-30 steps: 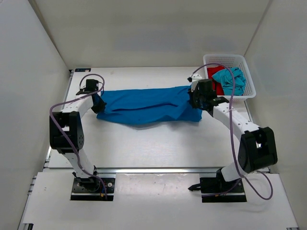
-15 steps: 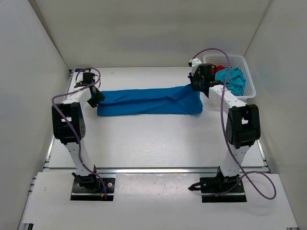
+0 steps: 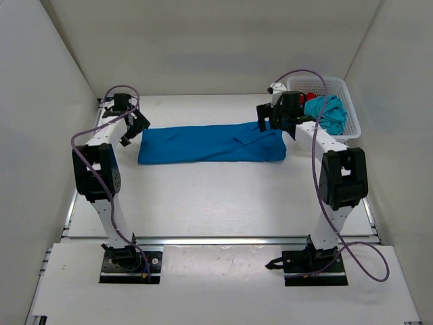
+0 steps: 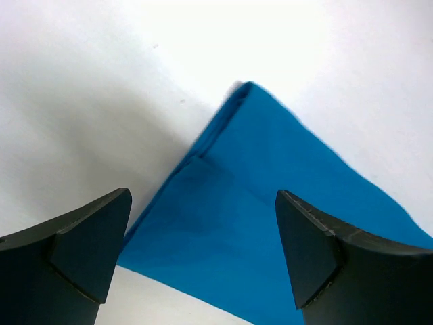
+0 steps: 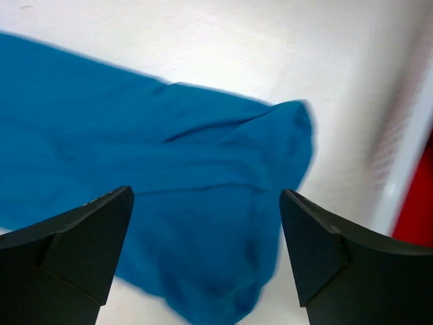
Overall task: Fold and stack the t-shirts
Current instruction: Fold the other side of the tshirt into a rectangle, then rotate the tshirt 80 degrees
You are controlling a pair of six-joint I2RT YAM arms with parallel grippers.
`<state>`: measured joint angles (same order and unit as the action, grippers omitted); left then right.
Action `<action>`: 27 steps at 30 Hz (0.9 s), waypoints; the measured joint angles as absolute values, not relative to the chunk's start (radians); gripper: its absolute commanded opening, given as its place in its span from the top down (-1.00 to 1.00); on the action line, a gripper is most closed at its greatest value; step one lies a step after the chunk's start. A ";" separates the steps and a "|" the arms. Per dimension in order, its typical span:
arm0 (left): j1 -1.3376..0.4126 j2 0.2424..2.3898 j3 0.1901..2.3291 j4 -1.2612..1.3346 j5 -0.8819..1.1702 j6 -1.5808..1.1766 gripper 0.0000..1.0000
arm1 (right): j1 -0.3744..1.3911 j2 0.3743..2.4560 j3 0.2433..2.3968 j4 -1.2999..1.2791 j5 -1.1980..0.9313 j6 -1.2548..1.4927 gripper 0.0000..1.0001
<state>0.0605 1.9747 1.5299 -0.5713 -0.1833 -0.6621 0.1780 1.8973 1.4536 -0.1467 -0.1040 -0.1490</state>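
The royal blue t-shirt point(image 3: 210, 143) lies folded into a long flat strip across the far half of the table. My left gripper point(image 3: 132, 126) hovers just off its left end, open and empty; the left wrist view shows that folded corner point(image 4: 270, 203) below the spread fingers point(image 4: 88, 244). My right gripper point(image 3: 265, 120) is over the strip's right end, open, nothing held; its wrist view shows rumpled blue cloth point(image 5: 203, 196) beneath. The teal t-shirt point(image 3: 327, 112) and a bit of the red t-shirt point(image 3: 310, 97) lie in the basket.
A white mesh basket point(image 3: 352, 125) stands at the far right corner, right beside my right arm. White walls close in the table at the back and both sides. The two arm bases stand on a rail at the near edge.
Both grippers carried the blue shirt's ends toward the back, laid it down as a flat strip, then opened and let go. The shirt now rests straighter and narrower.
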 measured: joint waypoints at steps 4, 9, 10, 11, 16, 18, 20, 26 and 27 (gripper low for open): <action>0.037 1.975 1.564 -0.550 -0.144 -0.646 -0.97 | 0.218 1.803 1.324 -0.124 -0.185 -0.071 -0.80; -0.042 2.067 1.686 -0.524 -0.081 -0.616 -0.98 | 0.268 1.798 1.241 -0.111 -0.241 0.030 -0.82; -0.060 2.097 1.712 -0.515 -0.068 -0.610 -0.97 | 0.268 1.799 1.227 -0.108 -0.256 0.052 -0.82; -0.076 2.125 1.729 -0.504 -0.058 -0.606 -0.97 | 0.263 1.799 1.213 -0.103 -0.268 0.073 -0.81; -0.124 2.183 1.651 -0.487 -0.017 -0.598 -0.97 | 0.215 1.800 1.135 -0.069 -0.310 0.159 -0.82; -0.118 2.137 1.584 -0.456 -0.005 -0.601 -0.97 | 0.201 1.811 1.127 -0.072 -0.324 0.178 -0.83; -0.098 2.059 1.454 -0.430 0.014 -0.603 -0.98 | 0.192 1.833 1.129 -0.059 -0.338 0.189 -0.84; -0.108 1.732 1.050 -0.533 0.041 -0.596 -0.98 | 0.190 1.975 1.261 -0.058 -0.391 0.200 -0.87; -0.135 1.682 0.998 -0.583 0.049 -0.582 -0.97 | 0.190 2.009 1.307 -0.053 -0.405 0.201 -0.87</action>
